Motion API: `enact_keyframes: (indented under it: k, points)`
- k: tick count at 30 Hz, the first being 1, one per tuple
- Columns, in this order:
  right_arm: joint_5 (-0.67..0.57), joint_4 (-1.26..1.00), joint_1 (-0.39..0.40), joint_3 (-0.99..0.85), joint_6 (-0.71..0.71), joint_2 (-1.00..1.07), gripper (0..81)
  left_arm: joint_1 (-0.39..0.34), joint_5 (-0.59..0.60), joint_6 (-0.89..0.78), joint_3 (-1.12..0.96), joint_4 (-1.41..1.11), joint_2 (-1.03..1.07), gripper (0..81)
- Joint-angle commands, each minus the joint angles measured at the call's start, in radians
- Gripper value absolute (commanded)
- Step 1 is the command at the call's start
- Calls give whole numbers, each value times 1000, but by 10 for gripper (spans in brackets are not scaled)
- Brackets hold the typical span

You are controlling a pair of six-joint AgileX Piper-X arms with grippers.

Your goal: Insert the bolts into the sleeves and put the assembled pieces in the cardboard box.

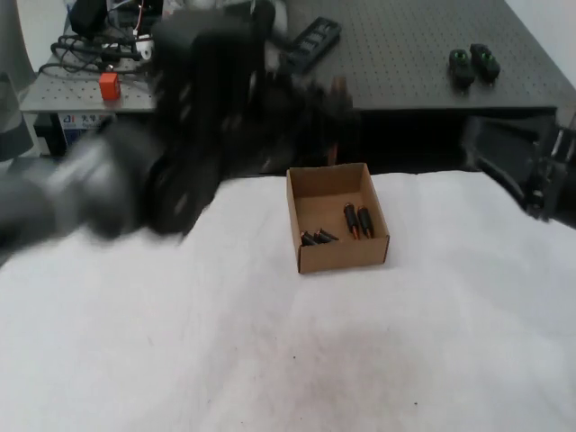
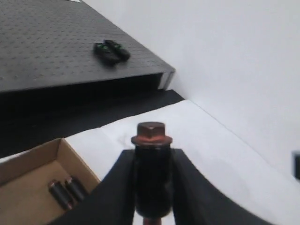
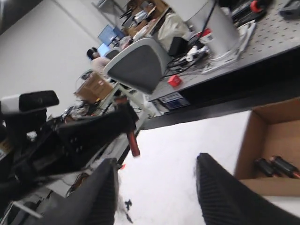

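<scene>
My left gripper [image 2: 153, 155] is shut on an assembled piece [image 2: 151, 180], a black sleeve with a copper bolt head [image 2: 151, 133] sticking out of its end. In the high view the left arm holds this piece [image 1: 338, 88] in the air straight behind the cardboard box [image 1: 340, 256]. Several assembled pieces [image 1: 357, 220] lie inside the box. My right gripper [image 3: 159, 190] is open with nothing between its fingers, and it faces the left arm's piece [image 3: 131, 138] and the box [image 3: 247, 140]. The right arm [image 1: 531, 166] sits at the bench's right edge.
A white cloth [image 1: 270, 342] covers the bench around the box. Behind it stands a black perforated plate [image 1: 405, 40] with two black-and-green parts [image 1: 472, 63]. Cables and an orange block [image 1: 109, 85] lie at the back left. A grey chair [image 3: 140, 61] stands beyond the bench.
</scene>
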Motion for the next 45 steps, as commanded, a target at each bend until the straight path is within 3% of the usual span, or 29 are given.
enact_keyframes:
  k: [1,6,11,20,22,26,28,32,34,36,38,42,45]
  points:
    - [6,63,-25,-4,-22,-9,378,2,-13,-27,-49,48,30,6]
    - [15,119,-29,-4,-54,-9,378,3,-39,-6,-465,429,334,6]
    - [15,119,-29,-4,-47,-9,378,3,-93,26,-766,632,573,6]
    - [15,119,-25,-4,-48,-9,378,3,-102,16,-868,717,699,6]
    - [15,119,-25,-4,-48,-9,378,3,-102,16,-868,721,701,57]
    - [15,119,-25,-4,-48,-9,378,3,-97,-1,-868,735,701,260]
    - [15,116,-25,-4,-48,-9,378,3,-60,-14,-868,735,696,310]
    - [15,107,-25,-10,-38,-9,378,6,-37,-31,-874,754,645,253]
    - [4,85,-25,-10,-31,-9,374,9,-121,-1,-873,798,584,129]
    - [-6,81,-25,-10,-31,-9,335,9,-286,69,-867,866,513,6]
    - [-24,80,-25,-7,-52,-9,254,9,-432,134,-841,910,436,1]
    - [-31,124,-25,-3,-197,-14,16,30,-464,163,-670,877,240,6]
    - [-19,195,-25,-3,-303,-40,30,45,-464,166,-460,805,75,6]
